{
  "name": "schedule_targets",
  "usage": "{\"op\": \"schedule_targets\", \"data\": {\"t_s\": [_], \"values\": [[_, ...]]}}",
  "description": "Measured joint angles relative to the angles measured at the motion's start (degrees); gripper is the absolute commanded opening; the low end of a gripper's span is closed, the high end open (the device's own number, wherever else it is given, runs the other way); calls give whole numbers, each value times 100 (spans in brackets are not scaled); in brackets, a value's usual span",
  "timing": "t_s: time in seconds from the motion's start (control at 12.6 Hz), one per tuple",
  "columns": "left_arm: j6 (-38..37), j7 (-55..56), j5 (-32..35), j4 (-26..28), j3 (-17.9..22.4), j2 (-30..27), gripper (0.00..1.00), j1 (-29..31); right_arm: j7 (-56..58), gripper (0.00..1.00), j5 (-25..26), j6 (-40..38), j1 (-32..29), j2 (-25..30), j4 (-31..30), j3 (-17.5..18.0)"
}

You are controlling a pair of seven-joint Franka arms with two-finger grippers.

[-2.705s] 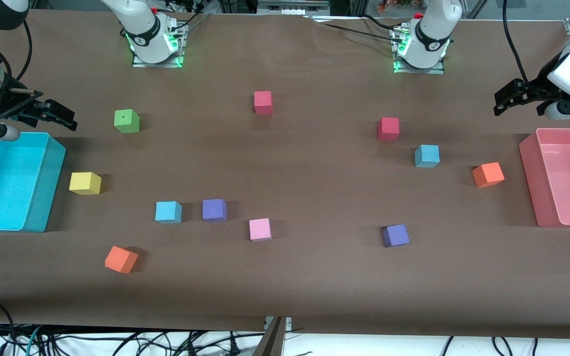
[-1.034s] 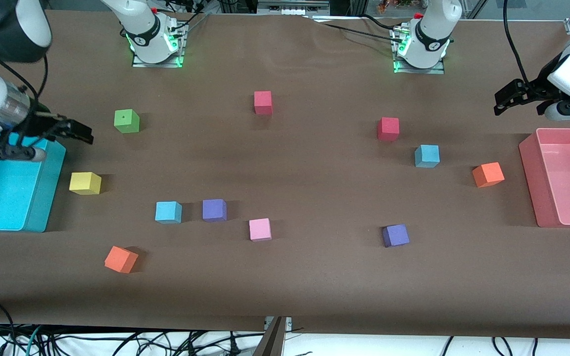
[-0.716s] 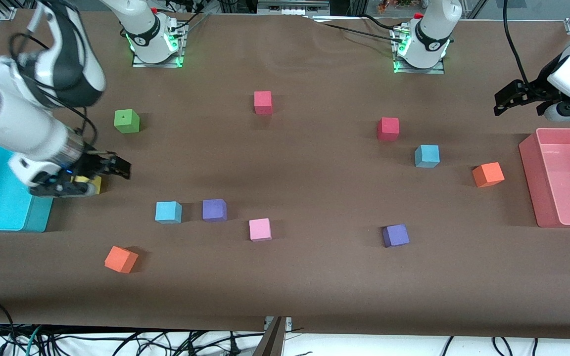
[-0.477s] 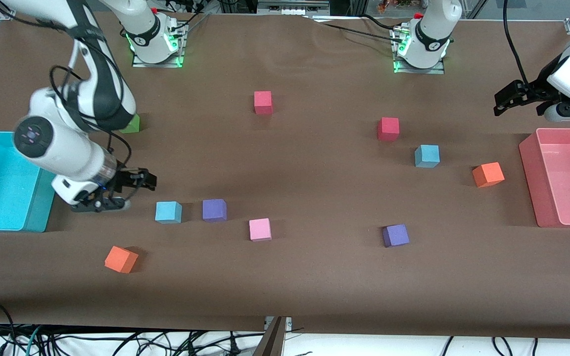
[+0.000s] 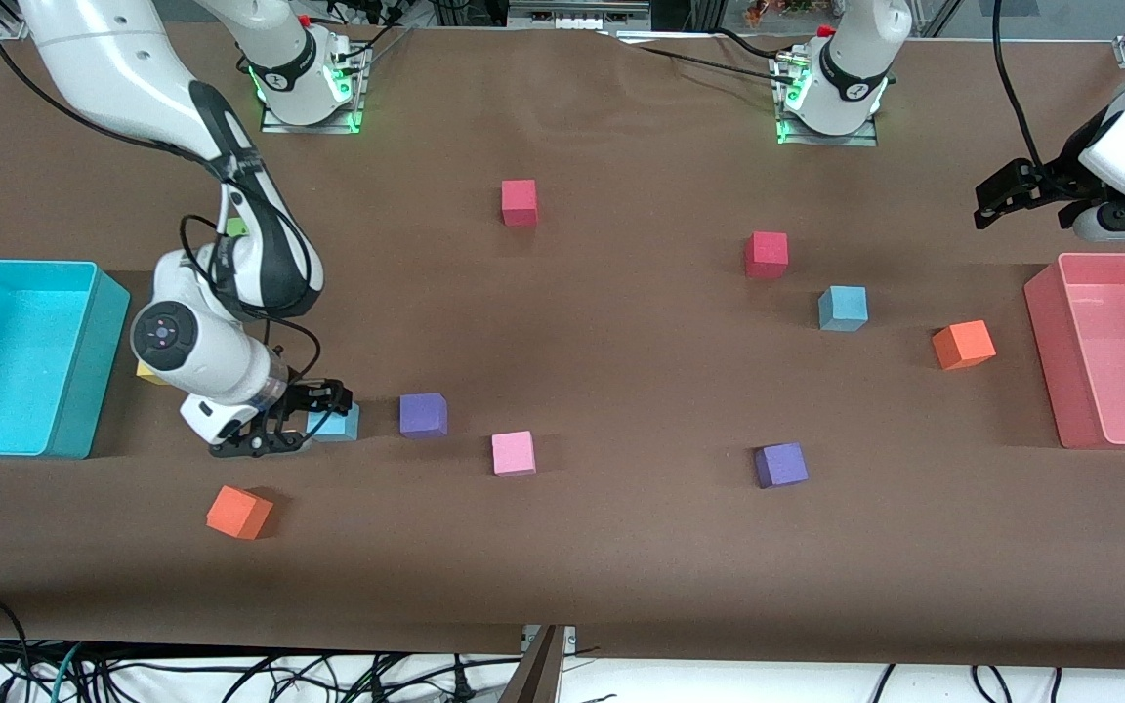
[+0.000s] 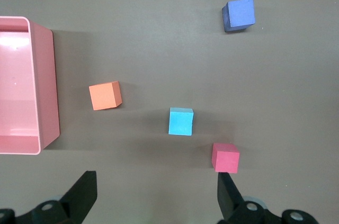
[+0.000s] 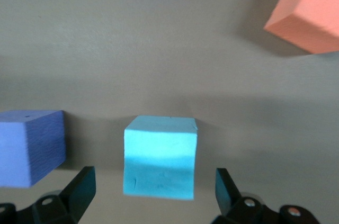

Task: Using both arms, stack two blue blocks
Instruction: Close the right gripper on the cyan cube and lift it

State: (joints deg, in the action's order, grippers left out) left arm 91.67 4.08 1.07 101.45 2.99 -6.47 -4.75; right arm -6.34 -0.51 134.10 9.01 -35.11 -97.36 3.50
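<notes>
Blocks of many colours lie on the brown table (image 5: 621,566). One blue block (image 5: 339,423) rests toward the right arm's end of the table, just beside a purple block (image 5: 423,414) that is at its 3 o'clock in the front view, and the two do not touch. The right gripper (image 5: 301,422) is low at this blue block, partly covering it in the front view. In the right wrist view its fingers (image 7: 79,188) are spread wide, with the blue block (image 7: 160,156) in line with the gap between them but apart from both, so nothing is held. An orange block (image 5: 238,513) sits nearer to the front camera, at about 7 o'clock from this blue block. The other blue block (image 5: 843,308) lies toward the left arm's end of the table, with a red block (image 5: 766,254) at its 10 o'clock and another orange block (image 5: 963,345) at its 4 o'clock. The left gripper (image 5: 1009,193) waits in the air just beside the farther edge of the pink bin (image 5: 1046,361); its fingers (image 6: 226,195) are wide apart and hold nothing. A cyan bin (image 5: 84,371) stands at the right arm's end.
</notes>
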Motion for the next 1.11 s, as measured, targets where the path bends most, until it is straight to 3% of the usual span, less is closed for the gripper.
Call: {"op": "schedule_targets", "data": {"t_s": [0.16,0.24,0.32,0.4,0.48,0.8,1.11], "values": [[-3,0,0,0,0,2,100,0,15,99,32,121,24,-204,-1,0],[-5,0,0,0,0,2,100,0,27,93,111,243,28,-284,-5,0],[-5,0,0,0,0,3,100,0,27,59,217,424,28,-353,-27,0],[-6,0,0,0,0,3,100,0,27,38,280,597,28,-405,-59,0],[-10,0,0,0,2,6,100,0,30,27,309,677,28,-438,-79,0],[-13,0,0,0,11,26,100,0,39,26,335,462,33,-365,-26,0],[-17,0,0,-1,13,28,100,-1,-214,26,325,-1288,122,566,114,211]]}}
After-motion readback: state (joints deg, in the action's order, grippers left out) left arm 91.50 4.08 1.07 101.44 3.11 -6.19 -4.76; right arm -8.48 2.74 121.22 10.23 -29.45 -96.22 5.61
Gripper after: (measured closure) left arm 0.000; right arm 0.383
